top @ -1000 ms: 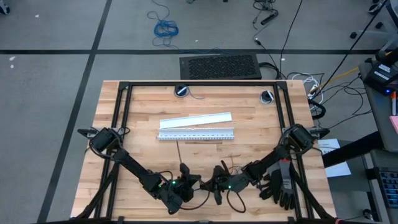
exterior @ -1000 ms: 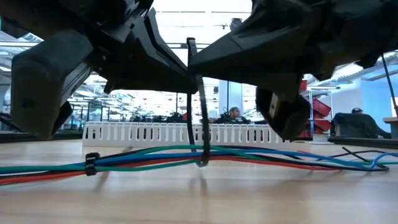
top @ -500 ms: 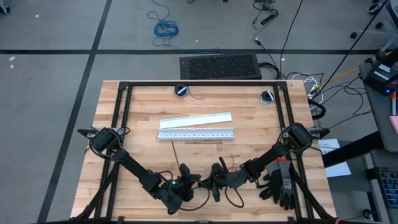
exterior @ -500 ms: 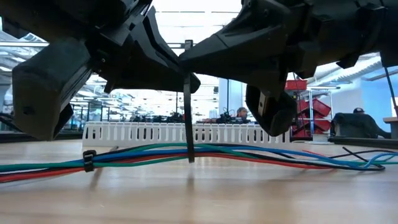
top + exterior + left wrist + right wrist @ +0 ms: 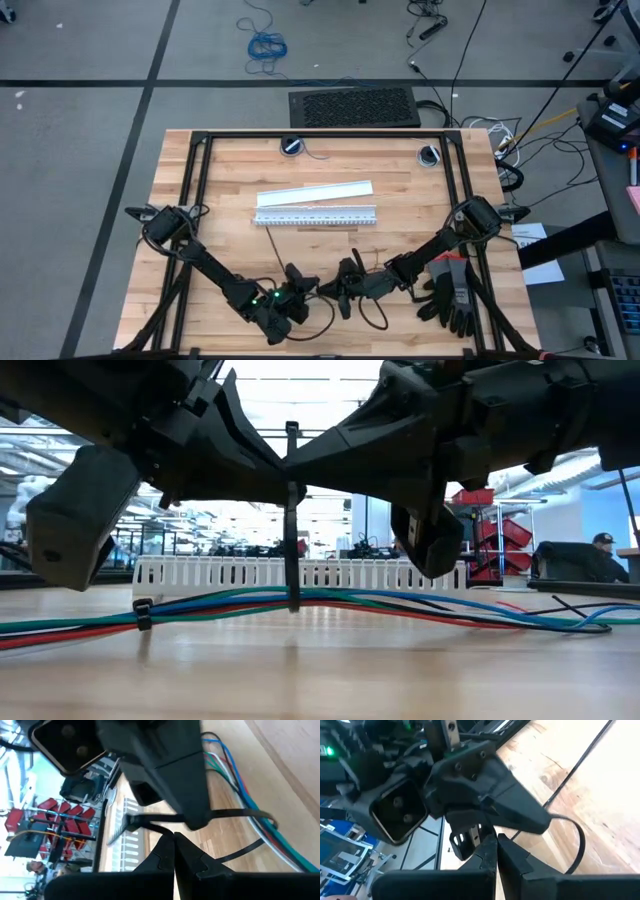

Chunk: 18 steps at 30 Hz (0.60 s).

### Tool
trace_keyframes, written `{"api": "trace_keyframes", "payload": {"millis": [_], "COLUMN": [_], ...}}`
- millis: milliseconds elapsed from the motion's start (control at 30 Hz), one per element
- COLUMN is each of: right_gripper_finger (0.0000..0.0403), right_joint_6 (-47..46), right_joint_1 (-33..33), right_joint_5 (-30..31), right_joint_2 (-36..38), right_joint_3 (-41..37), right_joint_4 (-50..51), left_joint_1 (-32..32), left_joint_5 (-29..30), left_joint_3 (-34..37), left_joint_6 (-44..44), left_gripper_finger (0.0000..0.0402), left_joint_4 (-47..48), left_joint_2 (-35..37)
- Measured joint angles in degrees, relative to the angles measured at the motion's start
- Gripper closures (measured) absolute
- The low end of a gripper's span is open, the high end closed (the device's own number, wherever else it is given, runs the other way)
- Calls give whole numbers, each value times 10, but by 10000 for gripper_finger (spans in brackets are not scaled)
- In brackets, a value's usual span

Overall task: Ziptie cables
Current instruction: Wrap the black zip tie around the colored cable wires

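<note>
- Left of both tools: first ziptie already cinched around the cables; that tie done.
- Left gripper: clamped shut on the upright second ziptie; fingertips touching the right gripper's.
- Directly below the joined tips: loop still open and loose around the bundle lying on the table; slack left to pull, tail uncut.
- Right gripper: pinched shut on the same strap from the other side.
- Against a second ago: loop now edge-on to the low view, still wide; both grippers shifted left along the bundle.
- Well beyond the tools: white slotted strip, unmoved.
</note>
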<state>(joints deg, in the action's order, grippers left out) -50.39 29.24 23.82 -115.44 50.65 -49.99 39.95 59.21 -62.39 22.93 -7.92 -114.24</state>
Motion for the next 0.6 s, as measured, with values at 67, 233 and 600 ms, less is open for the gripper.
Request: {"api": "trace_keyframes", "payload": {"millis": [67, 233, 600], "right_gripper_finger": [403, 403, 403], "right_joint_6": [4, 16, 28], "right_joint_1": [-3, -4, -15], "right_joint_5": [-1, -4, -3], "right_joint_2": [0, 0, 0], "right_joint_3": [0, 0, 0], "right_joint_4": [-5, -19, -21], "left_joint_1": [1, 1, 6], "left_joint_5": [0, 0, 0], "left_joint_3": [0, 0, 0], "left_joint_6": [2, 2, 4], "left_gripper_finger": [402, 402, 402], "left_joint_4": [8, 42, 44], "left_joint_2": [0, 0, 0]}}
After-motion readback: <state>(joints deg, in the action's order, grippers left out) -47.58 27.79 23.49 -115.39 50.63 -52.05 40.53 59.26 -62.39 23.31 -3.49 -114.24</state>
